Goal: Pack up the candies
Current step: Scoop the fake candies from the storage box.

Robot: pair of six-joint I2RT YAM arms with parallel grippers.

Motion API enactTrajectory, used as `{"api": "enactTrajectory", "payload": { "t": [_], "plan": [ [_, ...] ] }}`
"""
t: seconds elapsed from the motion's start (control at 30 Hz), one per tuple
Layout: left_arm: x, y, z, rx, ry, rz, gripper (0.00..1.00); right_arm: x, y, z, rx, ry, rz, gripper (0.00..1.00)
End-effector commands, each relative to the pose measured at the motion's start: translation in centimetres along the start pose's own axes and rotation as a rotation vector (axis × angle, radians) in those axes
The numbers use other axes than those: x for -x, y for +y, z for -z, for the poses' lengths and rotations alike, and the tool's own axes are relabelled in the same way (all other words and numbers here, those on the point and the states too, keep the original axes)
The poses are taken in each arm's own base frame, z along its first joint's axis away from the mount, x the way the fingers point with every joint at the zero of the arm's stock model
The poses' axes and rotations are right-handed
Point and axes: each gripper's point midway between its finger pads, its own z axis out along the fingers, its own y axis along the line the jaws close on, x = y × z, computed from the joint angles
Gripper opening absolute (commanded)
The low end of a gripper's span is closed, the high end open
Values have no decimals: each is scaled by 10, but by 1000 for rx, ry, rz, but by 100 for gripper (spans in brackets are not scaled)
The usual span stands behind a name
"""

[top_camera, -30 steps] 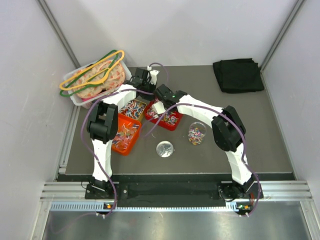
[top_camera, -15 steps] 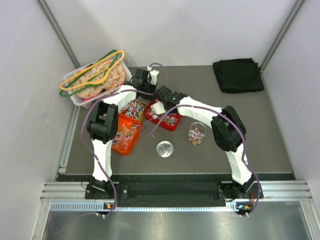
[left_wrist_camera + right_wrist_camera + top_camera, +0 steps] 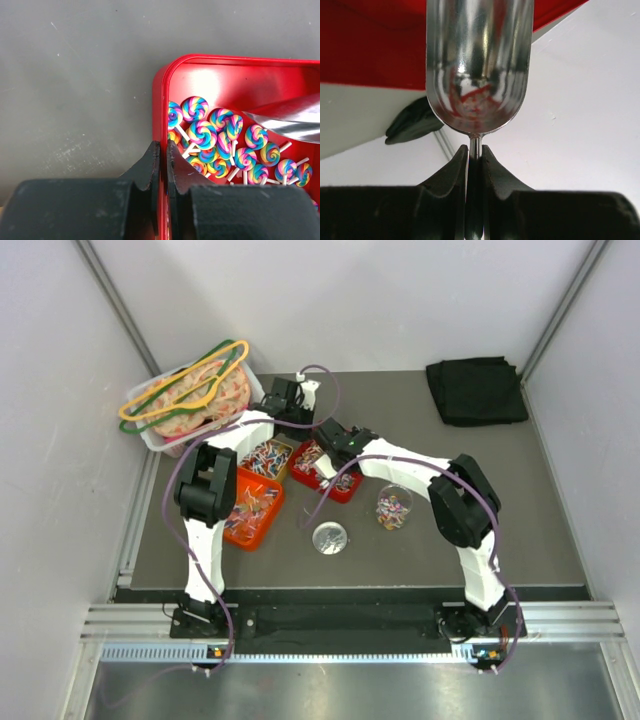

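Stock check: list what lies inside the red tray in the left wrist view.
Visible: rainbow-swirl lollipop candies with white sticks fill part of the glossy red tray; the rest in view is bare. A polished metal scoop reaches in, hiding whatever lies beneath it.

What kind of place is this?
Probably a robot lab booth: a left arm and right arm bolted to a table, plain white walls all round, candies in a red tray.
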Motion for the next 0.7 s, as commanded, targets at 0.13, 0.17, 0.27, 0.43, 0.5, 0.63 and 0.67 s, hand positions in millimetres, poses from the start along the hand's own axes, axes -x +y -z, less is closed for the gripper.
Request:
{"api": "enactTrajectory", "payload": {
  "t": [0.13,0.17,0.27,0.43,0.5,0.63,0.67],
  "plan": [
    [82,-30,30,-92,-247,-45,0,27,34,-1,192,-109,136,0],
    [83,-31,30,-91,-241,-49,0,31,34,-2,194,-122,128,0],
    [85,-31,33,-63,-223,-59,0,46,35,-12,199,-150,111,0],
    [86,-33,36,-53,-220,-61,0,63,27,-19,202,-195,51,0],
    [81,-34,32,-64,-210,-61,0,69,29,-23,206,-200,45,0],
    [73,-38,27,-86,-197,-58,0,78,33,-28,217,-194,51,0],
    [73,-39,27,-89,-200,-61,0,82,34,-27,221,-208,57,0]
  ]
}}
